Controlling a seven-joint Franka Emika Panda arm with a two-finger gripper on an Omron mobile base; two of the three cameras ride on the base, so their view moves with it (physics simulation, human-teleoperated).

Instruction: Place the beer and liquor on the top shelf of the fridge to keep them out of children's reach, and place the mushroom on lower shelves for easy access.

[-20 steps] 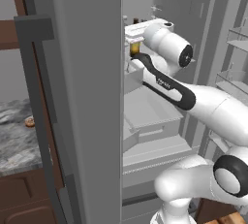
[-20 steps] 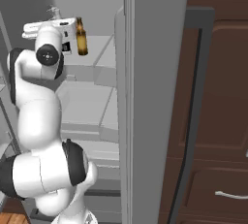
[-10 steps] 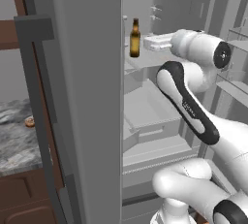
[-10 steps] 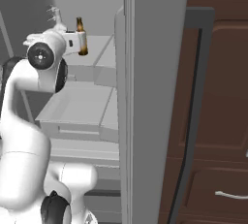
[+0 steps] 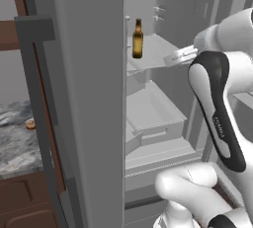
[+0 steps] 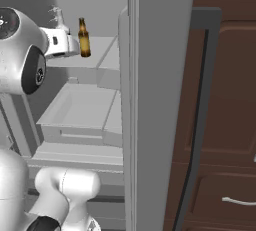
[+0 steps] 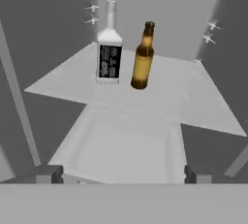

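The beer (image 7: 143,58), a brown bottle, stands upright on the fridge's top shelf (image 7: 198,99), with the clear liquor (image 7: 109,48) and its black label just left of it. From the left base view the beer (image 5: 138,38) stands near the shelf's left side. My gripper (image 7: 121,174) is open and empty, drawn back from both bottles, level with the shelf's front edge (image 5: 174,59). The mushroom (image 5: 30,123) lies on the stone counter left of the open fridge door (image 5: 89,98).
Below the top shelf a white drawer (image 7: 126,150) and lower shelves (image 5: 153,116) lie open to view. The fridge's open grey door stands beside dark brown cabinets (image 6: 225,125). My white arm (image 5: 217,108) fills the right of the opening.
My gripper has pulled back out and to the right, away from the beer, which stays standing on the top shelf. The arm has swung closer to the cameras.
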